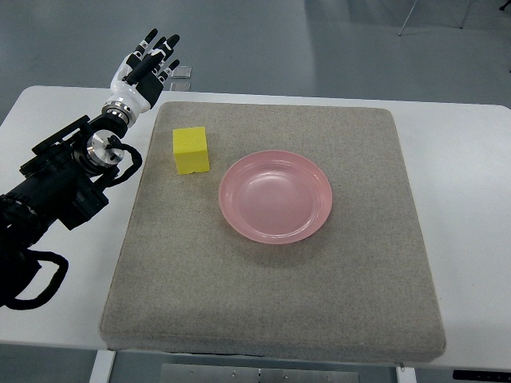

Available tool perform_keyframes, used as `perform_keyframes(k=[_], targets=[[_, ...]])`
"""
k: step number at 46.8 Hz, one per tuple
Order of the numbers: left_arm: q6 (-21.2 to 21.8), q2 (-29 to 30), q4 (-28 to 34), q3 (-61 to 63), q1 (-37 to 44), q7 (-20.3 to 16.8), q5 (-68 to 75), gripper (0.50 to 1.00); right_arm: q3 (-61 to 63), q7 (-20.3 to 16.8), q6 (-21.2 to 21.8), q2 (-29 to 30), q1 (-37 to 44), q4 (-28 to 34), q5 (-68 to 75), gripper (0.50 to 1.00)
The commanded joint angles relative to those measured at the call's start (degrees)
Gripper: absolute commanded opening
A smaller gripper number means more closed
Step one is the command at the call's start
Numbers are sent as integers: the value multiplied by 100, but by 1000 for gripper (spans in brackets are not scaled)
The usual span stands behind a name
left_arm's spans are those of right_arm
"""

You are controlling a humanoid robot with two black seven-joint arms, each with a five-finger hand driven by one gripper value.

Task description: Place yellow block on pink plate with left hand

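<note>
Grey mat (271, 311) covers a white table (467, 199); grey floor (319, 40) beyond

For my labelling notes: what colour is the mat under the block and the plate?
The mat is grey-beige, a plain felt-like surface with no pattern, as the top view shows.

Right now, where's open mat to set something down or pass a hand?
Bare mat runs along the whole near strip below the pink plate, the right side from plate to mat edge, and the far strip behind the plate. It is tightest at the far left corner: the yellow block sits there, with the left robot hand open just beyond it.
</note>
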Motion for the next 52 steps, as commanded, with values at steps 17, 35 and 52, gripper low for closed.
perform_keyframes(k=[17,35,52], targets=[[44,538,-874,269,-110,17,1576,988,0,0,0,0,3,0,3,924],[26,1232,-1340,2526,-1024,210,2315,988,0,0,0,0,3,0,3,924],[-194,1997,-2650,4873,-2281,236,2560,986,0,0,0,0,3,0,4,924]])
